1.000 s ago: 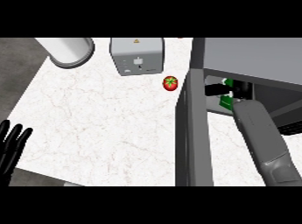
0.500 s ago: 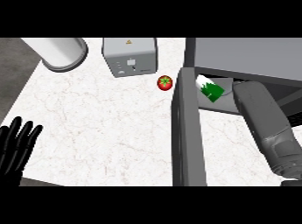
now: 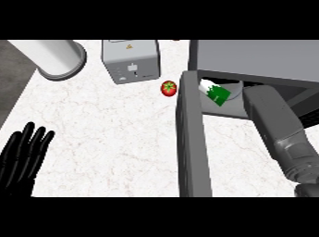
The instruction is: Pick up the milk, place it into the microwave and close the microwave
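Left fingers: straight and slightly spread, pointing up the view, with nothing in them.
Left hand: black, at the lower left edge, over the counter's left margin where the white top meets the dark floor. It is well apart from every object.
Right fingers: hidden, so I cannot tell whether they are open or closed, or whether they touch anything.
Right hand: does not show; it lies past the far end of the forearm, inside the microwave's opening.
Right forearm: grey, rising from the lower right corner and slanting up and left into the opening.
Milk: a white carton with a green pattern. It is inside the microwave's opening, just beside the door's hinged end and left of the forearm's tip. Whether the hand touches it cannot be told.
Microwave door: open, seen edge-on as a long dark grey bar running from the opening down to the view's lower edge.
Microwave: a grey box at the upper right, its cavity facing down the view.
Tomato: red with a green top, on the counter just left of the door's hinged end.
Toaster: a grey box near the tomato, up and to its left.
White cylinder: standing at the upper left, left of the toaster.
Counter: white marble, bare between the left hand and the door.
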